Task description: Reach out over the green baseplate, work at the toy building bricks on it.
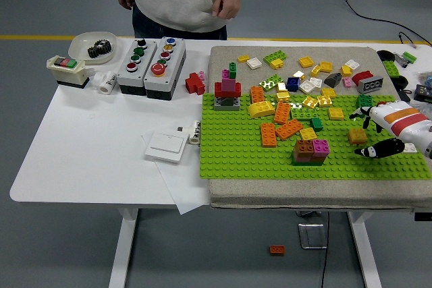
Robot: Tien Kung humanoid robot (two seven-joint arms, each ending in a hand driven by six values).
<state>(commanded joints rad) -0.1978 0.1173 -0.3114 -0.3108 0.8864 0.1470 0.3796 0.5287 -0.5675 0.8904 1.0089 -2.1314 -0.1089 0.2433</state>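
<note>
Right hand [375,133] spread open beside mustard brick [357,136]

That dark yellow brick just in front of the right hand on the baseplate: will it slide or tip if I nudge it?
The dark yellow brick looks like small, rigid plastic, so probably light and stiff. It stands on the studded green baseplate; if pressed on, it should resist sliding, otherwise it may skid or tip. The right hand is open beside it, not touching.

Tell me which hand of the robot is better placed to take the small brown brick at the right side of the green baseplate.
The right hand: it hovers open beside the brown brick on the green baseplate. The left arm is not in view.
</note>
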